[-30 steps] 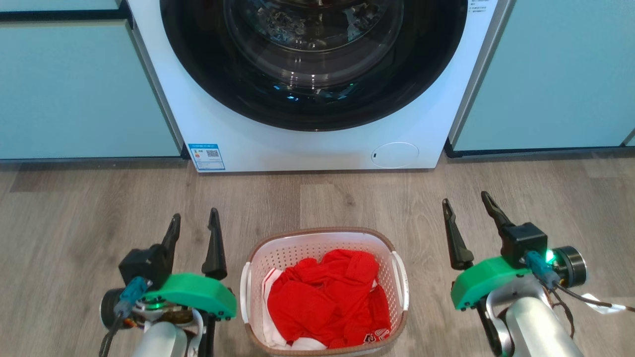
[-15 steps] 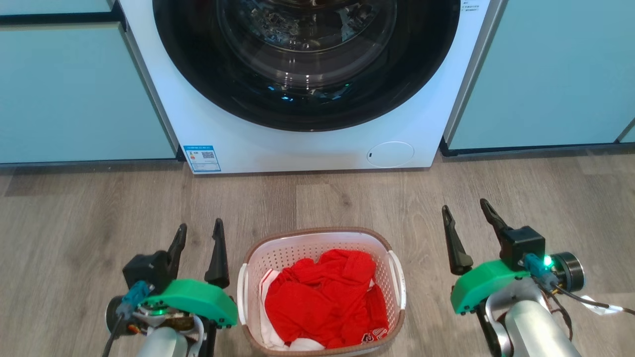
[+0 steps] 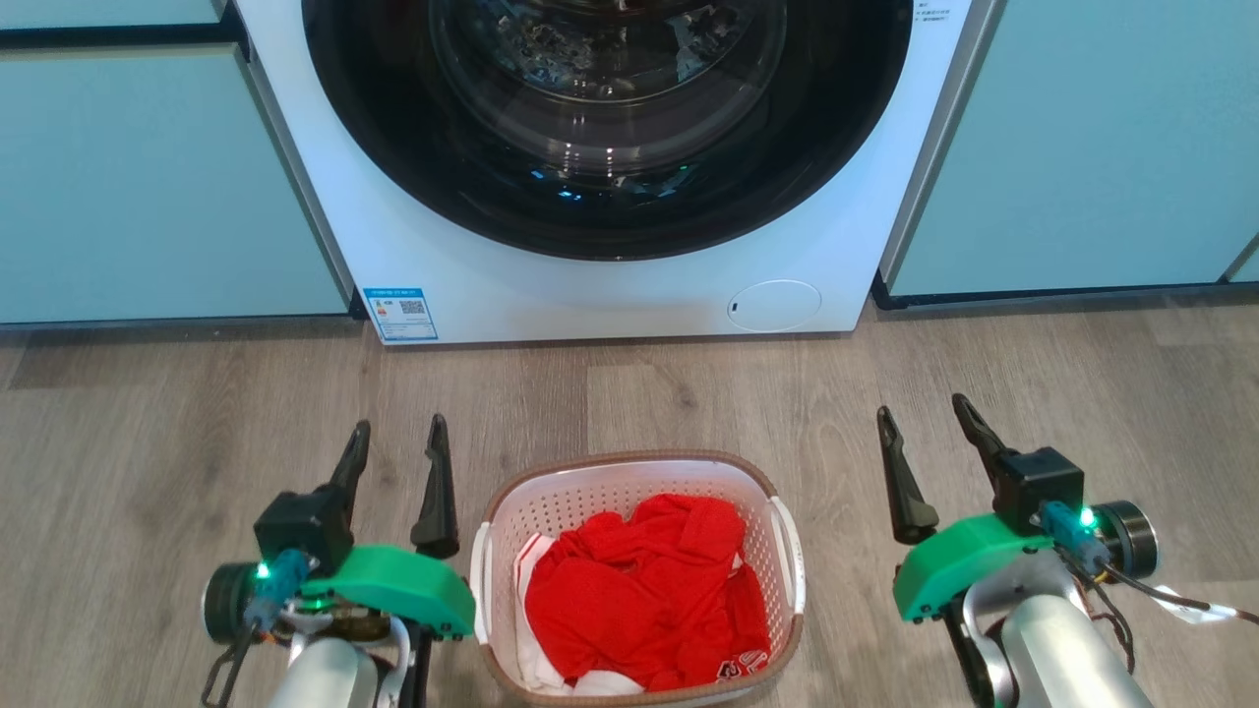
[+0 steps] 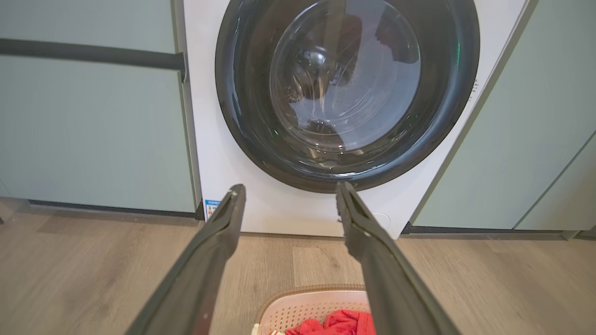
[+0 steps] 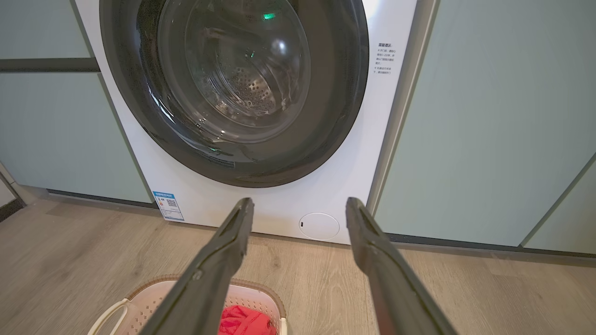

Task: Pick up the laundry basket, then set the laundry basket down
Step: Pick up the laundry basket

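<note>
The laundry basket [image 3: 511,511], white and perforated with a brown rim, sits on the wood floor at the bottom centre of the head view, holding red and white clothes [image 3: 639,600]. Its far rim shows in the left wrist view [image 4: 307,291] and the right wrist view [image 5: 163,281]. My left gripper [image 3: 398,428] hovers open just left of the basket, apart from its white side handle [image 3: 481,580]. My right gripper [image 3: 925,408] is open well to the right of the basket, with nothing between its fingers. The open left gripper [image 4: 288,188] and the open right gripper [image 5: 298,202] point at the washer.
A white front-loading washing machine [image 3: 629,285] with a closed dark round door [image 3: 605,118] stands straight ahead, flanked by pale teal cabinet fronts [image 3: 148,187]. Bare wood floor [image 3: 689,393] lies between the machine and the basket.
The camera dipped slightly early on, shifting the scene. Since then my left gripper has moved a little beside the basket. The right gripper and the basket stay put.
</note>
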You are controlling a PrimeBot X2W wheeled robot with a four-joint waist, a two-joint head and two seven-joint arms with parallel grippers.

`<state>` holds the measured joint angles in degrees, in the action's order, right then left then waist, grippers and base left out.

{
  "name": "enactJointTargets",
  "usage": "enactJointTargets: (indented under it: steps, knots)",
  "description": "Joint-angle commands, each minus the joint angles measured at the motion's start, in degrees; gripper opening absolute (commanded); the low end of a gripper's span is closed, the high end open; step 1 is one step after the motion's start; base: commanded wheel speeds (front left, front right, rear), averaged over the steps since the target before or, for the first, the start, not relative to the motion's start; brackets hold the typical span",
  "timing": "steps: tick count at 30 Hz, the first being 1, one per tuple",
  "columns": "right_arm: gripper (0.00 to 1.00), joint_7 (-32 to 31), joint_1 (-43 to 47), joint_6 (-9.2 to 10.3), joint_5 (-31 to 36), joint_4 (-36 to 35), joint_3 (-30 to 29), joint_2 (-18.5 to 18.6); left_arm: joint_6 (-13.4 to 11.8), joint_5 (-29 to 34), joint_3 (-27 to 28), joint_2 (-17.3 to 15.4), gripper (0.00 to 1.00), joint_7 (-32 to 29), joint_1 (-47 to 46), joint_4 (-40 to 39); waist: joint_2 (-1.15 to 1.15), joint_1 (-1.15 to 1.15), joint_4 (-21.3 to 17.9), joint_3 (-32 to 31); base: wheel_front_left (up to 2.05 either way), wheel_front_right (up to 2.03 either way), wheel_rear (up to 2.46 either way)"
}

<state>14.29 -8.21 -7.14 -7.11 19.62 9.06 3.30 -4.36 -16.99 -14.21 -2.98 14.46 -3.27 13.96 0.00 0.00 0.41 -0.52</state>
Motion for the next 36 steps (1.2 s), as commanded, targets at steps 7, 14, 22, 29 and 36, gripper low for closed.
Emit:
enactJointTargets:
  steps: [7,14,22,29,36]
  knots:
    - [1.00,0.71,-3.21,-0.35,-0.22,-1.35,1.56,-0.42,-1.84,2.31,1.48,0.10,1.00,0.54,-1.69,-4.33,0.00,0.00,0.13,0.11,0.00,0.00,0.00]
    - [1.00,0.71,-3.18,-0.35,-0.62,-1.40,1.56,-0.42,-2.02,2.33,1.29,0.10,1.00,0.54,-1.39,-4.17,0.00,0.00,0.20,0.32,0.00,0.00,0.00]
    - [1.00,0.71,-3.41,-0.35,-0.41,-0.76,1.59,-0.39,-1.58,1.03,0.93,0.10,1.00,0.54,-1.55,-1.17,0.00,0.00,-0.15,2.36,0.00,0.00,0.00]
    - [1.00,0.71,-6.75,-0.35,0.91,3.89,1.26,0.11,-1.65,-0.46,0.64,0.10,1.00,0.54,-4.46,2.85,0.00,0.00,-0.41,9.17,0.00,0.00,0.00]
    - [1.00,0.71,-12.14,-0.35,1.32,10.08,1.80,0.59,-0.74,-0.55,0.84,0.10,1.00,0.54,-9.16,7.53,0.00,0.00,-0.55,17.89,0.00,0.00,0.00]
